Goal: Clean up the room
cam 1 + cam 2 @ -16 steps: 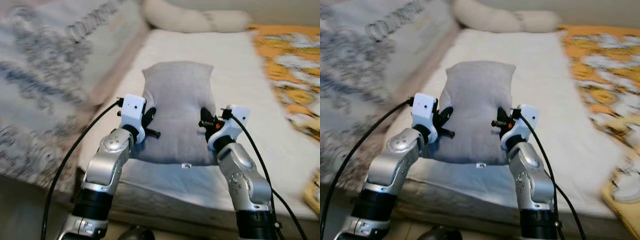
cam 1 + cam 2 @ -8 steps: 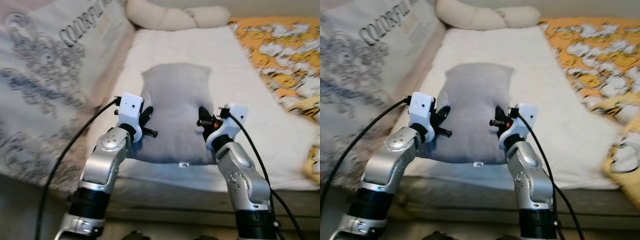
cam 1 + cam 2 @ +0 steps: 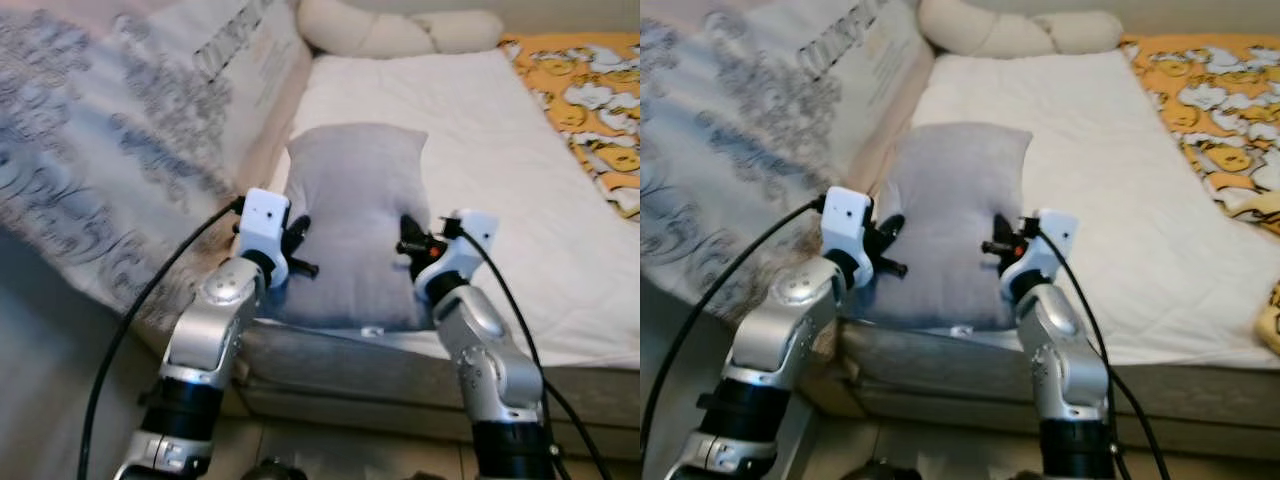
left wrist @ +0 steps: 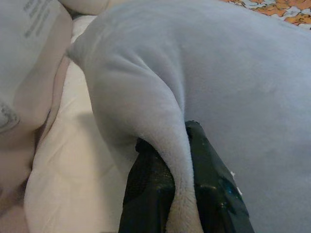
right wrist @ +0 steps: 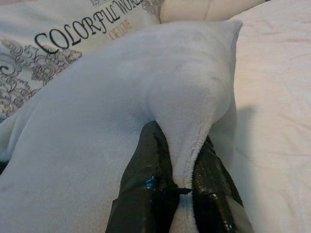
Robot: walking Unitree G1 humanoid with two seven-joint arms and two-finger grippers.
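Observation:
A grey plush pillow point(image 3: 355, 215) is held over the near edge of a bed with a white sheet point(image 3: 470, 130). My left gripper point(image 3: 298, 240) is shut on the pillow's left edge, and the left wrist view shows a fold of grey fabric point(image 4: 165, 131) pinched between the black fingers point(image 4: 148, 189). At the pillow's right edge my right gripper point(image 3: 408, 243) is shut too, its fingers point(image 5: 146, 184) squeezing another fold of the pillow point(image 5: 184, 107).
A patterned grey-and-white duvet point(image 3: 120, 150) is heaped along the bed's left side. A cream bolster point(image 3: 400, 30) lies at the head of the bed. An orange and white patterned blanket point(image 3: 590, 90) covers the right side. The mattress front edge point(image 3: 400, 375) is just below my arms.
The camera view has shifted, so the bed and duvet sit differently in frame. Both grippers keep the same hold on the pillow.

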